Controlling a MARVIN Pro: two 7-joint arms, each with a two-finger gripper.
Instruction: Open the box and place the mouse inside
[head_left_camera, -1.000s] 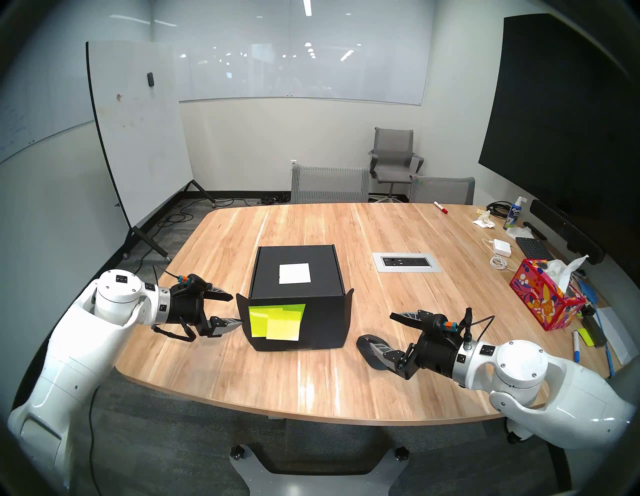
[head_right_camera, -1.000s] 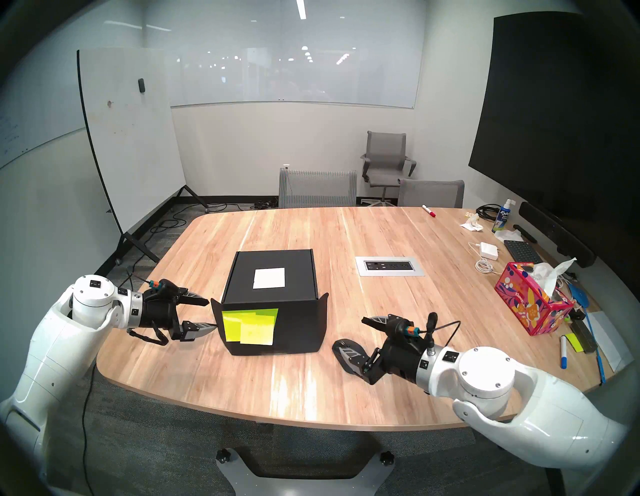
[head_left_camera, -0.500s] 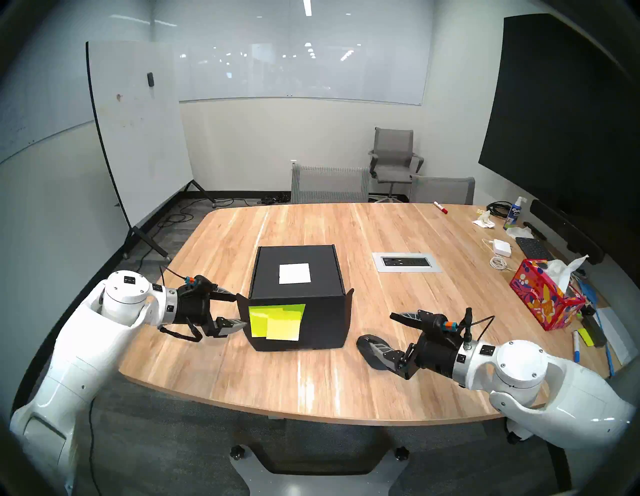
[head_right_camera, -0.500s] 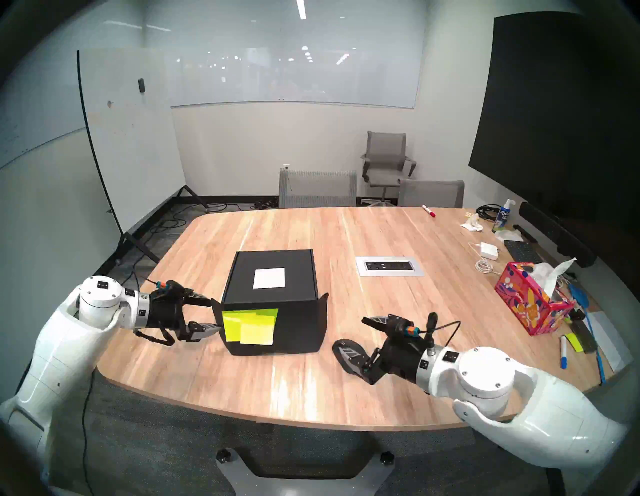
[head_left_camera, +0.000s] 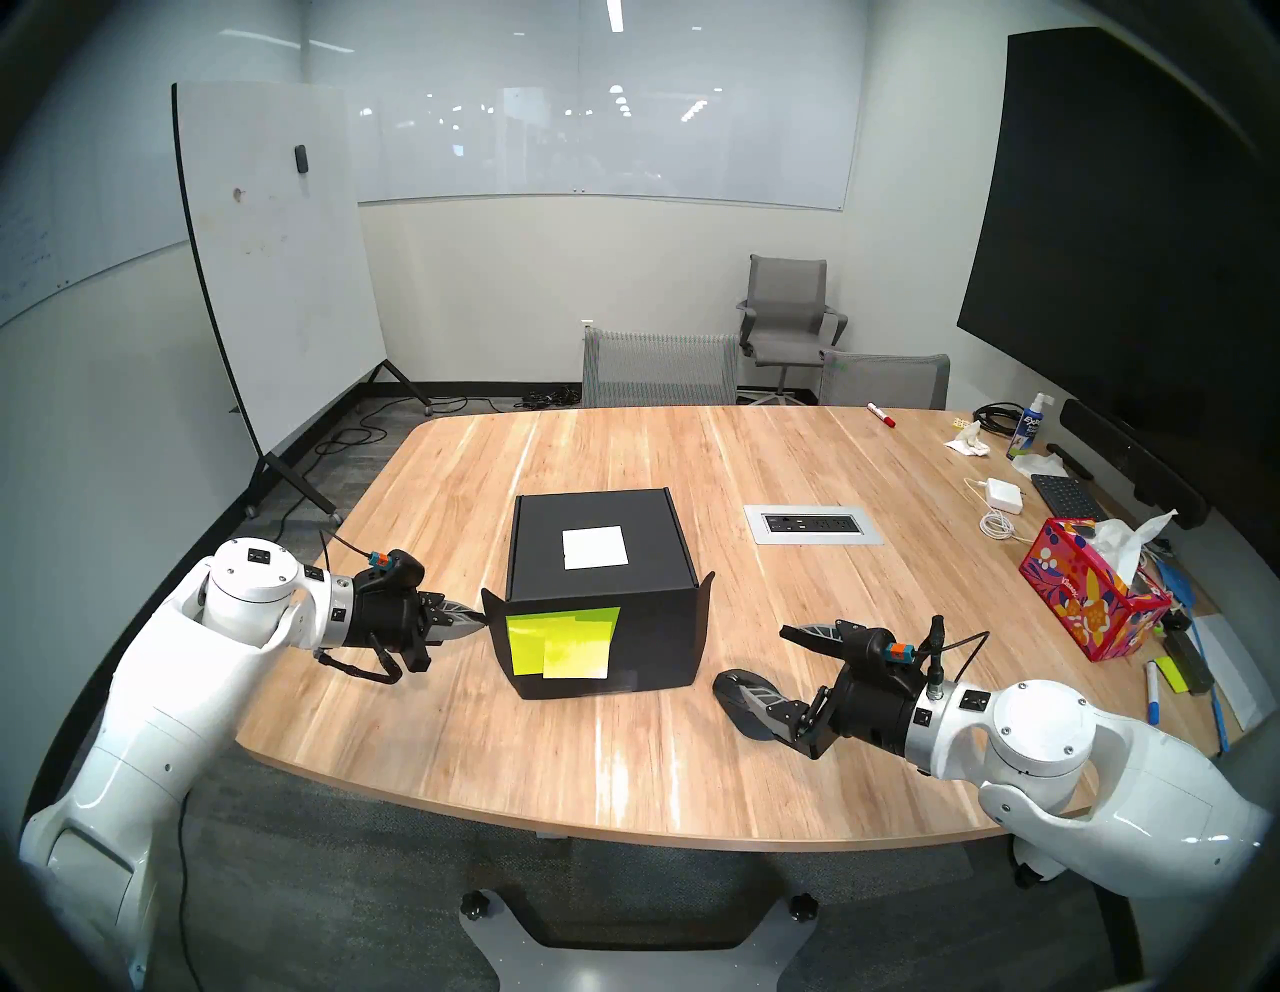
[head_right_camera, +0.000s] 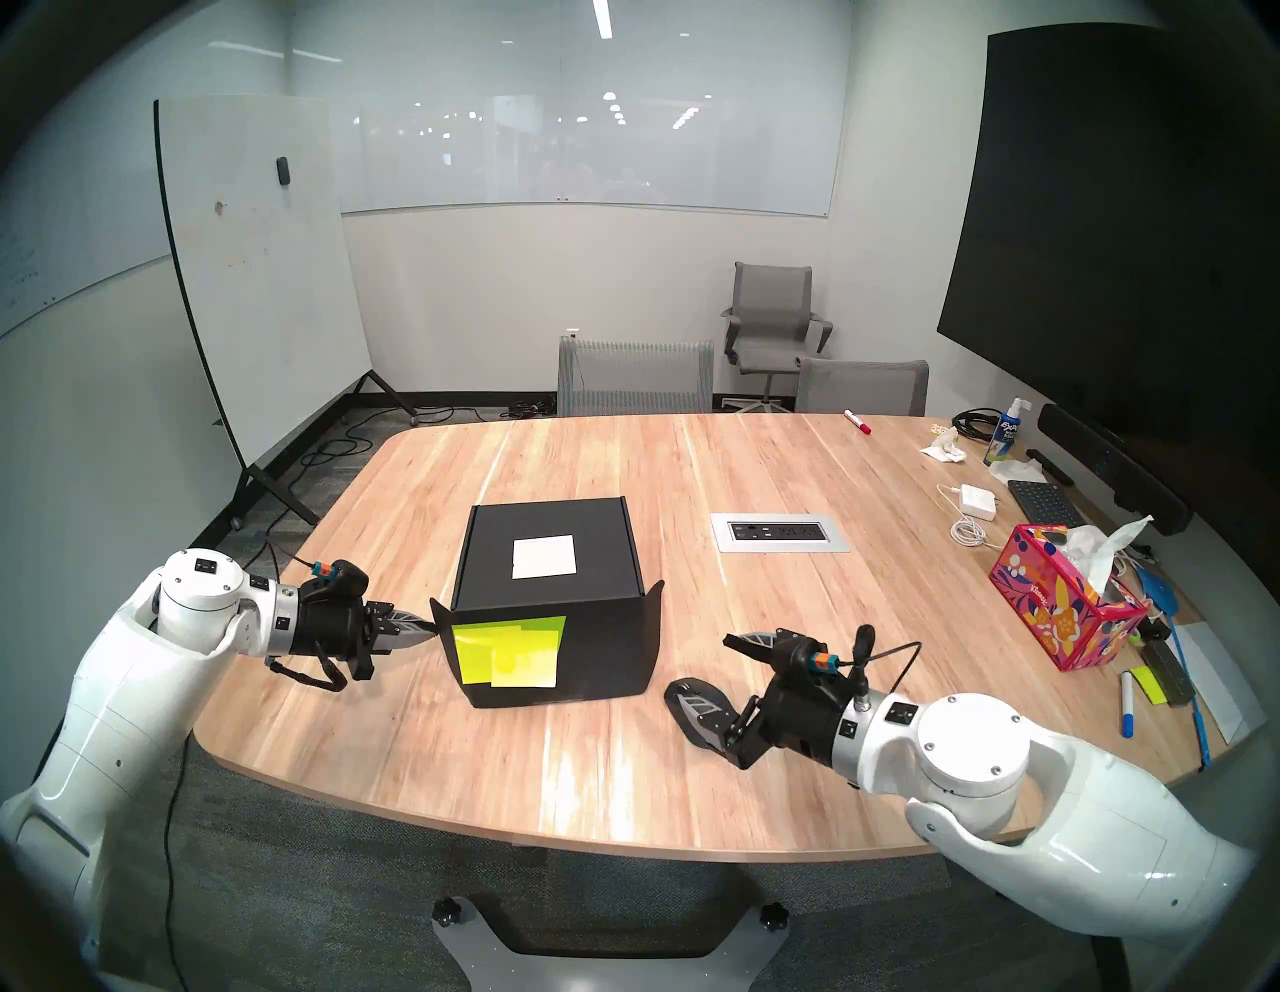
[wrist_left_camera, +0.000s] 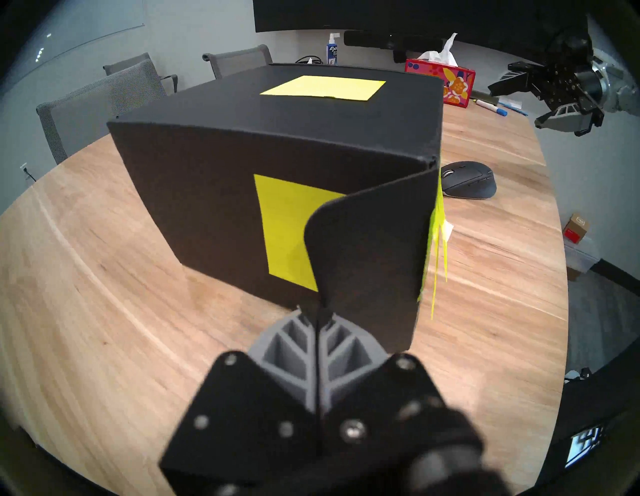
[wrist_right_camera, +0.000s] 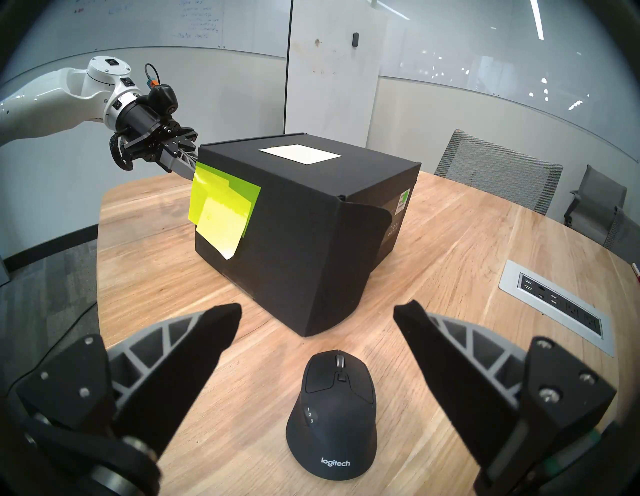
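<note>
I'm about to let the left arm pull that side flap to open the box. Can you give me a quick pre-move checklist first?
1. Left claw shut on the side flap: ok.
2. Box lid closed, nothing on it but a paper square: ok.
3. Right claw open, holding nothing: ok.
4. Mouse on the table, apart from the box: ok.
5. Grip firm enough to hold: cannot tell.

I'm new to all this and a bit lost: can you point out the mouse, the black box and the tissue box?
mouse (wrist_right_camera: 334, 412): right wrist view, on its back hump.
black box (head_left_camera: 637, 630): head left view, on its bare front face.
tissue box (head_left_camera: 1087, 609): head left view, on its red floral side.
</note>
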